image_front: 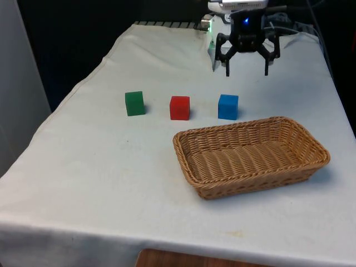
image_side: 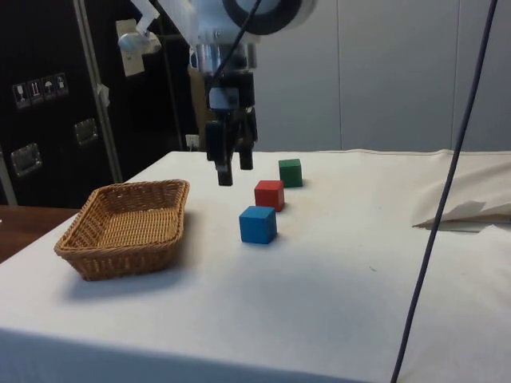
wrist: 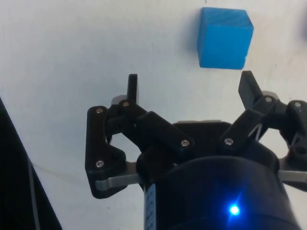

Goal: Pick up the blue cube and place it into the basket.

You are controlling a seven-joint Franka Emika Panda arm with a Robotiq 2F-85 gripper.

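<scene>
The blue cube [image_front: 228, 107] sits on the white cloth just behind the wicker basket [image_front: 251, 156], at the right end of a row of three cubes. From the side, the blue cube [image_side: 258, 224] lies to the right of the basket [image_side: 125, 225] and in front of the red cube. My gripper [image_front: 246, 72] hangs open above the table, behind the blue cube and slightly toward the front view's right. Its fingers hold nothing. In the wrist view the blue cube [wrist: 224, 39] lies on the cloth beyond the spread fingertips [wrist: 132, 86], apart from them.
A red cube [image_front: 179, 108] and a green cube [image_front: 134, 103] stand in the same row, toward the front view's left. The basket holds nothing. A dark cable [image_side: 444, 199] hangs across the side view's right part.
</scene>
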